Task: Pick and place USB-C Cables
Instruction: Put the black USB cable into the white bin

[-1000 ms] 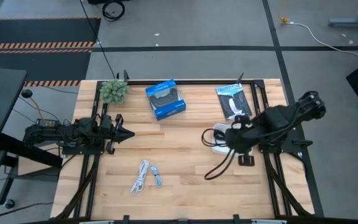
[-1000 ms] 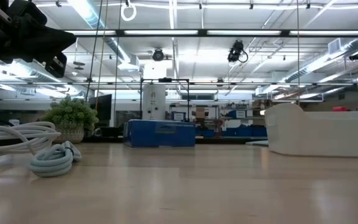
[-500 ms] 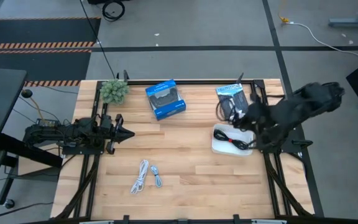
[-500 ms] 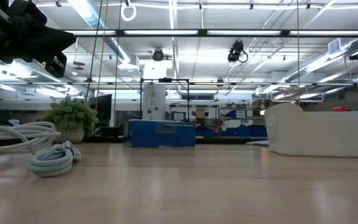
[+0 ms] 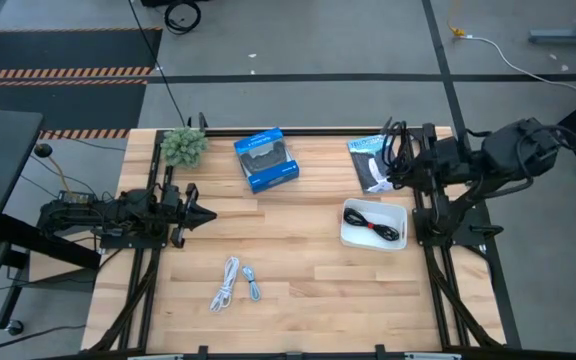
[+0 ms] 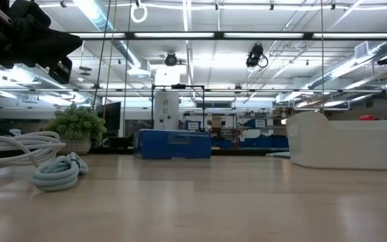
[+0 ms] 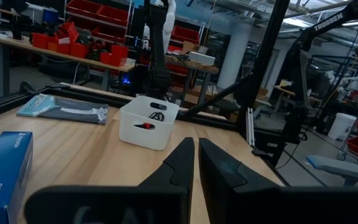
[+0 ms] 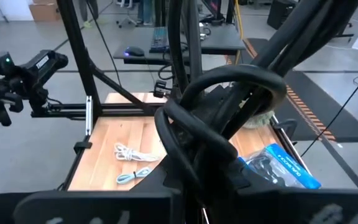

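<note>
Cables: one black cable (image 5: 375,226) is lying in the white bin (image 5: 349,231), and another black cable (image 8: 213,127) is dangling, clenched in my right gripper (image 5: 400,155), which I am holding raised near the table's far right corner, over the grey packet (image 5: 370,150). White cable (image 5: 225,281) and pale cable (image 5: 252,283) are lying loose, just beside each other on the wood near the front edge, well apart from the bin. I am judging all of them light, soft and floppy, apt to uncoil or snag; pinching across the bunched middle of a coil looks safest. My left gripper (image 5: 194,214) is waiting at the left side, fingers pressed together on nothing. A blue box (image 5: 266,158) and a small plant (image 5: 182,145) are sitting along the far edge.
</note>
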`<state>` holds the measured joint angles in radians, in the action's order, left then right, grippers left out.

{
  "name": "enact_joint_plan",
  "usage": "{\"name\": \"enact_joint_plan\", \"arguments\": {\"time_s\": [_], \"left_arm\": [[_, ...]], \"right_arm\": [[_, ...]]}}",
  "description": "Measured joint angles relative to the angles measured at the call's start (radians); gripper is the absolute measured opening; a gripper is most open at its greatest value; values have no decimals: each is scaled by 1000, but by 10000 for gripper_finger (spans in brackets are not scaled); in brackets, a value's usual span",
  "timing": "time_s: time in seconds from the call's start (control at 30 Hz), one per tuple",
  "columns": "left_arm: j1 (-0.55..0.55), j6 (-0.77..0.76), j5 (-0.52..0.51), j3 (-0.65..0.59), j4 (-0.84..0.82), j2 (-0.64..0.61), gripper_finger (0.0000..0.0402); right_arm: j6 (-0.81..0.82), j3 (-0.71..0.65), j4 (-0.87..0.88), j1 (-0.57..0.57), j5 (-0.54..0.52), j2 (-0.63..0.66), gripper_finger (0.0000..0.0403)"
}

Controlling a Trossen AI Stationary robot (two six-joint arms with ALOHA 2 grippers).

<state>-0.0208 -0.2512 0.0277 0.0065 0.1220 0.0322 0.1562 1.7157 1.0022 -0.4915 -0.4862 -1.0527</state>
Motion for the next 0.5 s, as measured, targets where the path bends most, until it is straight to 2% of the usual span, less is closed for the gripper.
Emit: {"name": "enact_joint_plan", "arguments": {"time_s": [0.17, 0.5], "left_arm": [[0, 0, 0, 0, 0, 0, 30], [0, 0, 0, 0, 0, 0, 30]], "right_arm": [[39, 0, 55, 0, 0, 0, 42], [284, 0, 375, 1, -46, -55, 42]]}}
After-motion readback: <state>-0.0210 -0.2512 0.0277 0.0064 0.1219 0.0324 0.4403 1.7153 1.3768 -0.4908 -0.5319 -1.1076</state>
